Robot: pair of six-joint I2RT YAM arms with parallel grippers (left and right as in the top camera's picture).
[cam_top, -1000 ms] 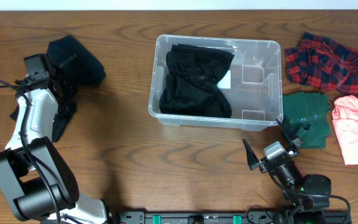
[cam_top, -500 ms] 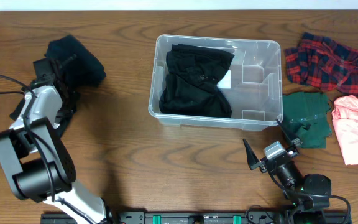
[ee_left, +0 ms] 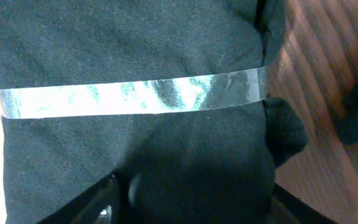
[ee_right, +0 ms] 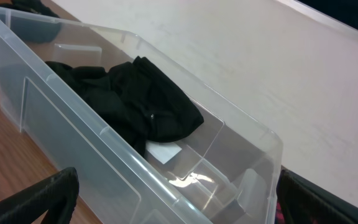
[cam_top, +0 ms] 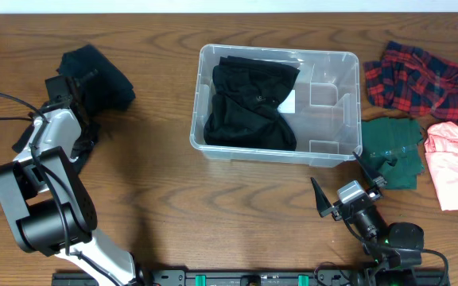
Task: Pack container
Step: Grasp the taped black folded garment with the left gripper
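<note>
Wooden table (cam_top: 213, 206): left gripper (ee_left: 191, 199) straddles black cloth (ee_left: 135, 50), grip uncertain; right gripper (cam_top: 342, 181) gapes wide, empty.

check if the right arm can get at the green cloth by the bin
Probably yes: the green cloth lies uncovered right beside the right end effector, whose jaws stand open, and nothing sits between them.

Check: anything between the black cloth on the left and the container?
Nothing: the overhead view shows only bare wooden table between the black cloth and the container.
</note>
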